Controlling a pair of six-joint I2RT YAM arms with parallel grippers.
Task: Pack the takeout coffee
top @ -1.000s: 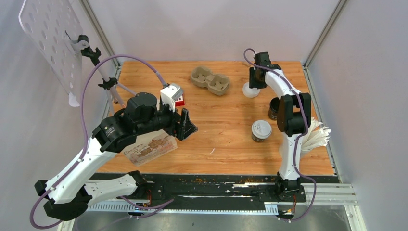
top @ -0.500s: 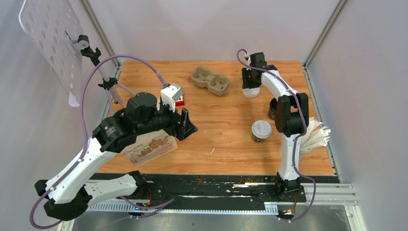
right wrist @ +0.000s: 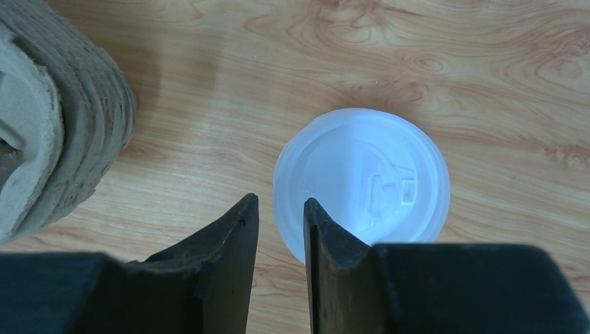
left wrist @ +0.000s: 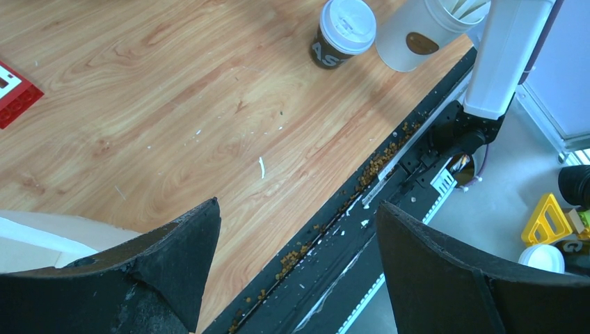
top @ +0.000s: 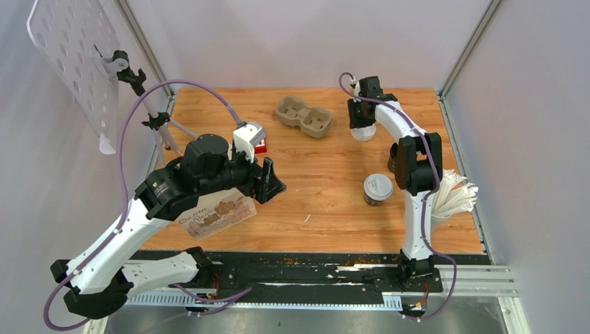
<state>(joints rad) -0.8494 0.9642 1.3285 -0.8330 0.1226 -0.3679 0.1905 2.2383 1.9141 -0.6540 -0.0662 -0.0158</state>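
A takeout coffee cup (top: 378, 188) with dark sides and a white lid stands right of centre; it also shows in the left wrist view (left wrist: 346, 24). A second dark cup (top: 394, 158) stands mostly hidden behind the right arm. A loose white lid (top: 363, 131) lies flat on the table near the pulp cup tray (top: 303, 116). My right gripper (right wrist: 280, 200) hovers over the lid's (right wrist: 362, 184) left edge, its jaws a narrow gap apart and empty. My left gripper (left wrist: 299, 203) is wide open and empty above the table's front edge.
A white holder of white sticks (top: 452, 198) stands at the right edge. A printed snack box (top: 214, 214) and a red item (top: 259, 147) lie under the left arm. A white perforated board (top: 69, 62) hangs at the back left. The tray's end (right wrist: 42, 118) shows left of the right fingers.
My right gripper has moved left, from beside the lid to over its left edge. The left arm has not moved.
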